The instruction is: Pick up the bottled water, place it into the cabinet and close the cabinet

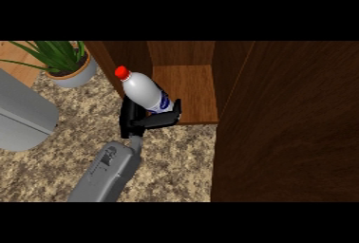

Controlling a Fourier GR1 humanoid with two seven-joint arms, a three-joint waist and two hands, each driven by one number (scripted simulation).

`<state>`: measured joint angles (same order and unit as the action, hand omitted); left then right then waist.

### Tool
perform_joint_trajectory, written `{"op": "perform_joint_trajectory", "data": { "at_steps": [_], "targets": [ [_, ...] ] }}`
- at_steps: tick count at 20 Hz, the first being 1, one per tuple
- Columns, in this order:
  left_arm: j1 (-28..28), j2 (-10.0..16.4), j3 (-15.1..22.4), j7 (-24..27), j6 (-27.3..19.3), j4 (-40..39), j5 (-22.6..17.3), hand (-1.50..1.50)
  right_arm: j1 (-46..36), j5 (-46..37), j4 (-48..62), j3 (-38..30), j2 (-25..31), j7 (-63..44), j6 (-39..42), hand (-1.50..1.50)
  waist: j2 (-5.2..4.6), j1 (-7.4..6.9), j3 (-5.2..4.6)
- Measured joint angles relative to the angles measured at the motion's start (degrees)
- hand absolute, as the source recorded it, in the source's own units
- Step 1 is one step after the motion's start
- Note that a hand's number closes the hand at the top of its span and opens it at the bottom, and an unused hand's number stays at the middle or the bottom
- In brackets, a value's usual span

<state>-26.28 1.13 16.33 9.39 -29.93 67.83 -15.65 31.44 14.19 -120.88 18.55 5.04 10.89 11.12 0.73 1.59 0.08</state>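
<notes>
Clearly, from the head view, we are about midway through the job. The bottled water [146, 92] is off the counter [175, 156] and lifted, so the pick-up is done. It is not yet set down inside the cabinet [186, 90], and what we take for the open door [288, 123], the broad dark panel filling the right of the scene, stands wide. So the placing and the closing are both left to do.

One grey forearm enters from the near edge, left of the middle, and we read it as the left hand [144, 121]. Its black fingers are curled round the bottle's lower end, just below the blue label, clamped on it. The bottle sticks out of the hand toward the far left, tilted, with its red cap [122, 72] as its farthest point. Its body lies across the cabinet's left wall, and its held end is just at the near left corner of the lighter wooden shelf. We judge it sits at the mouth of the opening, not inside.

We see no right hand; the door panel may hide it. A potted plant [67, 64] stands at the far left, with a grey appliance [21, 114] nearer along the left edge, both well apart from the bottle.
</notes>
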Motion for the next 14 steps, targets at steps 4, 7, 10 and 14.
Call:
{"op": "perform_joint_trajectory", "data": {
  "at_steps": [4,7,10,14],
  "targets": [
    [-0.8,-0.2,1.0,-1.4,-4.9,-0.8,2.2,1.5,-1.2,-0.4,0.5,0.7,-1.0,-0.4,-0.8,-1.5,0.05,0.19,0.09],
    [-1.1,0.5,2.0,-2.7,-8.0,-1.3,3.9,1.5,-1.1,0.0,0.3,0.4,-0.3,-0.7,-0.3,-1.5,0.08,0.77,0.18],
    [-1.2,1.0,3.0,-2.9,-10.4,-1.6,5.3,1.5,-1.3,0.2,0.5,0.1,0.1,-0.5,0.2,-1.5,0.01,1.32,0.25],
    [-1.9,1.4,4.0,-3.1,-13.2,-2.7,6.9,1.5,-1.5,0.0,0.7,0.6,-0.2,-0.7,0.0,-1.5,-0.06,1.72,0.31]
  ]
}}
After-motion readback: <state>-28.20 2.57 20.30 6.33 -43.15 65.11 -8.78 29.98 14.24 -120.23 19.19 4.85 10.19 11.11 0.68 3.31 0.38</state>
